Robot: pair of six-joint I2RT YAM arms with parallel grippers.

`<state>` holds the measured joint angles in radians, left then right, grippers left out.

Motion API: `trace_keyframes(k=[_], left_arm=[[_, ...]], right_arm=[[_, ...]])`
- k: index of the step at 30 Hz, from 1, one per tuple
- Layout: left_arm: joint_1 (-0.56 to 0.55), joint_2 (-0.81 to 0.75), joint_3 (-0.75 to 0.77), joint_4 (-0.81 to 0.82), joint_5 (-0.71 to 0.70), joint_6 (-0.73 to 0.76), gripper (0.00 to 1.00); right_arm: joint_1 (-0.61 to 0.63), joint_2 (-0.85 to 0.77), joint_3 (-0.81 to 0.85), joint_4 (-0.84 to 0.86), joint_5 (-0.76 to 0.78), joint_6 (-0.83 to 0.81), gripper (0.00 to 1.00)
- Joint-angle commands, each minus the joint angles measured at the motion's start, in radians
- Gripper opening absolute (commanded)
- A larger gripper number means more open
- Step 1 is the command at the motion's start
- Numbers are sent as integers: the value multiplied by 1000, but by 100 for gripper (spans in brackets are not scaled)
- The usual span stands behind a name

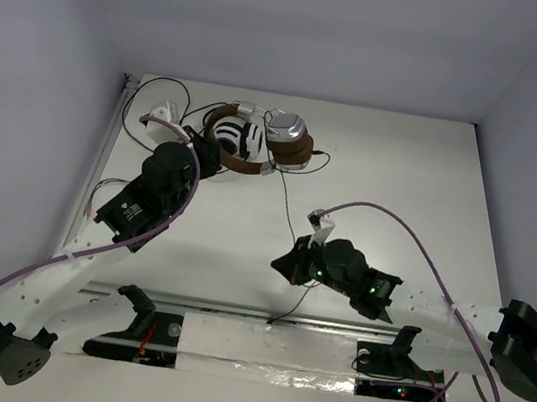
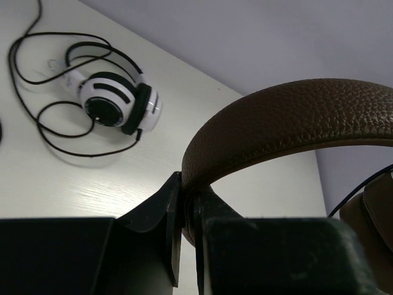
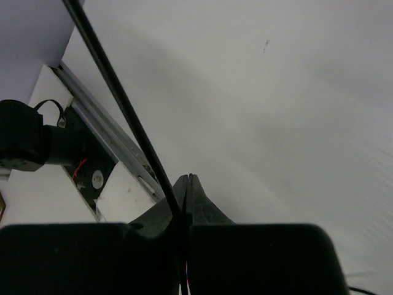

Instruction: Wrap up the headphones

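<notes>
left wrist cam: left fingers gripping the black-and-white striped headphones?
No, the left fingers are shut on the brown leather-look headband; the black-and-white striped headphones lie apart on the white table.

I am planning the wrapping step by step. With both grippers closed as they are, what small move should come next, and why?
Probably the right gripper should carry the cable toward the headband for a first turn: it pinches the cable, and the left gripper clamps the headband.

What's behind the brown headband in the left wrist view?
Striped headphones lie on the table behind it, their cable looped around them. The left gripper, clamped on the headband, hides its lower end.
</notes>
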<state>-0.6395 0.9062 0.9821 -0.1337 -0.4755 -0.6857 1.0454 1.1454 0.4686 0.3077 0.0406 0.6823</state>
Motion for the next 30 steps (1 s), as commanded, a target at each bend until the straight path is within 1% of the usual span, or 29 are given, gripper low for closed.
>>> trace_keyframes(k=[1,4,6,9,10,11,13,14,15,17,20,21,22,23,26,27,28,29,30], left_arm=[[-2,-4,-5,117,-150,-9,0],[-2,6,-40,111,-195,5,0],[-2,19,-77,102,-206,3,0],[-2,34,-137,97,-221,-2,0],[-2,37,-152,98,-218,-2,0],[-2,42,-166,97,-212,-2,0],[-29,68,-197,79,-218,-5,0],[-43,77,-206,65,-227,-6,0],[-76,97,-218,57,-238,-6,0],[-107,118,-220,26,-271,-8,0],[-167,148,-223,-26,-284,-8,0],[-178,152,-227,-41,-279,-3,0],[-201,151,-229,-46,-259,2,0],[-201,149,-230,-56,-240,20,0],[-241,149,-224,-101,-195,35,0],[-241,148,-215,-148,-187,34,0],[-252,143,-212,-170,-181,32,0],[-274,134,-207,-211,-186,14,0],[-275,131,-206,-227,-187,8,0]], right_arm=[[27,-36,59,-133,73,34,0],[48,-72,109,-251,76,37,0],[57,-93,146,-364,77,34,0],[68,-102,240,-513,64,22,0],[68,-102,301,-553,61,7,0],[77,-101,332,-632,58,-4,0],[77,-79,399,-708,38,-29,0],[77,-69,465,-776,30,-53,0],[77,-55,500,-813,19,-70,0],[77,-18,600,-913,28,-116,0],[77,30,692,-1027,102,-176,0],[77,42,737,-1044,152,-193,0],[77,54,758,-1062,182,-208,0],[77,85,780,-1096,206,-239,0],[77,128,855,-1139,297,-291,0],[77,137,873,-1153,362,-297,0],[77,142,902,-1164,396,-306,0],[77,149,916,-1180,447,-320,0],[77,154,933,-1188,462,-326,0]])
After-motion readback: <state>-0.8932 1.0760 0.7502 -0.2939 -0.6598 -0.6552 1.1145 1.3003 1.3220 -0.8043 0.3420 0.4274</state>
